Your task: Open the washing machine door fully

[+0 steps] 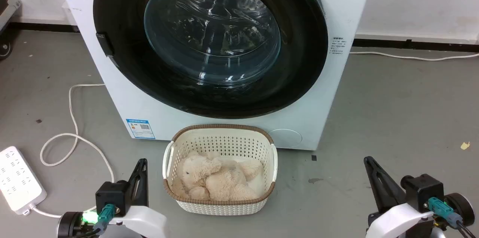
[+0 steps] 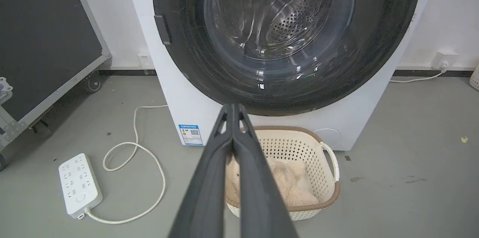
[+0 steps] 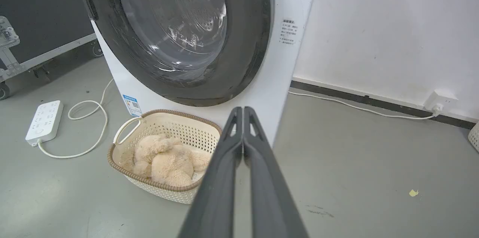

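The washing machine door [image 1: 209, 39] sits closed. Wrist views show left end effector [image 2: 232, 107] and right end effector [image 3: 243, 110] clenched empty; the left wrist view reveals the perforated drum [image 2: 295, 24].

Count: one washing machine [image 1: 348, 2], one washing machine door [image 1: 299, 43], one handle tab [image 1: 104, 44]. Two baskets [image 1: 220, 127], one plush toy [image 1: 217, 180] in one of them. One power strip [image 1: 17, 178]. Two wall sockets [image 2: 144, 60] [image 2: 444, 58]. One wheeled case [image 2: 45, 32]. Two grippers: left gripper [image 1: 142, 163], right gripper [image 1: 368, 161].
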### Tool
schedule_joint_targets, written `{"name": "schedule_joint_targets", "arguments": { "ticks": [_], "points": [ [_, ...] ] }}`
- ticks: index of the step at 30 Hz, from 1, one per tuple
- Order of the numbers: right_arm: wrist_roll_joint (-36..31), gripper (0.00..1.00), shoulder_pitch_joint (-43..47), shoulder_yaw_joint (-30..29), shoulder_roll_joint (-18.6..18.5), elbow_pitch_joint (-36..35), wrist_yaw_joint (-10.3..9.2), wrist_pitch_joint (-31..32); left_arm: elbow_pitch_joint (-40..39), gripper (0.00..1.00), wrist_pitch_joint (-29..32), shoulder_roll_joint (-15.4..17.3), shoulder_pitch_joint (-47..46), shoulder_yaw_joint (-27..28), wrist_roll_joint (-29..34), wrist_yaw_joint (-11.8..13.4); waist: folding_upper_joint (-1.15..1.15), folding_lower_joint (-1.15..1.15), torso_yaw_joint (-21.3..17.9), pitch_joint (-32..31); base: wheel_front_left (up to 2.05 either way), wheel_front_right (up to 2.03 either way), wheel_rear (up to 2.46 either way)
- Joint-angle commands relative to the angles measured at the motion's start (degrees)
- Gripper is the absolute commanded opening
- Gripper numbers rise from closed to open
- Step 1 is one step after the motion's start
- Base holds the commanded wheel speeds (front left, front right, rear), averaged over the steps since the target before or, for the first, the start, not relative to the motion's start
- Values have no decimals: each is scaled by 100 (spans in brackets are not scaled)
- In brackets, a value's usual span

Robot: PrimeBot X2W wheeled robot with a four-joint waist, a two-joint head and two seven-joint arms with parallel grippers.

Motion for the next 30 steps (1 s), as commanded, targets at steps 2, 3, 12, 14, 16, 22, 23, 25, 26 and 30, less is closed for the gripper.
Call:
{"name": "schedule_joint_targets", "arguments": {
  "ticks": [2, 3, 12, 14, 16, 22, 23, 25, 26, 30],
  "points": [
    [-43, 0, -65, -3, 26, -26, -6, 3, -21, 0, 2, 7, -88, -1, 51, -23, 0, 0, 0, 0, 0, 0, 0],
    [-43, 0, -65, -3, 26, -26, -6, 3, -21, 0, 2, 7, -88, -1, 51, -23, 0, 0, 0, 0, 0, 0, 0],
    [-43, 0, -65, -3, 26, -26, -6, 3, -21, 0, 2, 7, -88, -1, 51, -23, 0, 0, 0, 0, 0, 0, 0],
    [-43, 0, -65, -3, 26, -26, -6, 3, -21, 0, 2, 7, -88, -1, 51, -23, 0, 0, 0, 0, 0, 0, 0],
    [-43, 0, -65, -3, 26, -26, -6, 3, -21, 0, 2, 7, -88, -1, 51, -23, 0, 0, 0, 0, 0, 0, 0],
    [-43, 0, -65, -3, 26, -26, -6, 3, -21, 0, 2, 7, -88, -1, 51, -23, 0, 0, 0, 0, 0, 0, 0],
    [-43, 0, -65, -3, 26, -26, -6, 3, -21, 0, 2, 7, -88, -1, 51, -23, 0, 0, 0, 0, 0, 0, 0],
    [-43, 0, -65, -3, 26, -26, -6, 3, -21, 0, 2, 7, -88, -1, 51, -23, 0, 0, 0, 0, 0, 0, 0],
    [-43, 0, -65, -3, 26, -26, -6, 3, -21, 0, 2, 7, -88, -1, 51, -23, 0, 0, 0, 0, 0, 0, 0],
    [-43, 0, -65, -3, 26, -26, -6, 3, -21, 0, 2, 7, -88, -1, 51, -23, 0, 0, 0, 0, 0, 0, 0]
  ]
}}
